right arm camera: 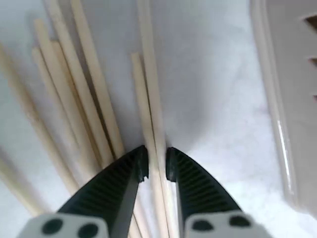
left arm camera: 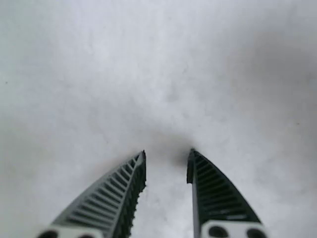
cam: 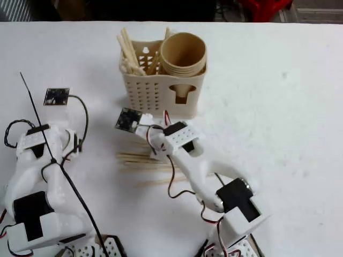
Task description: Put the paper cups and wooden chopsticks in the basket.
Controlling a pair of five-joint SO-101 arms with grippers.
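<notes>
The beige slotted basket [cam: 161, 93] stands at the back middle of the table. It holds stacked paper cups [cam: 183, 52] and several wooden chopsticks [cam: 130, 53]. More chopsticks [cam: 140, 160] lie loose on the table in front of it. My right gripper [right arm camera: 156, 161] is down on this pile, shut on two chopsticks [right arm camera: 151, 94] that run between its fingertips. Other chopsticks [right arm camera: 74, 99] fan out beside them, and the basket wall [right arm camera: 287, 99] is close by. My left gripper [left arm camera: 166, 156] is open over bare white table, with nothing between its fingers.
The right arm [cam: 185, 144] stretches from the front edge toward the basket, covering part of the loose pile. The left arm [cam: 37, 176] sits folded at the front left, with black cables [cam: 59, 166] across it. White table spreads wide to the right.
</notes>
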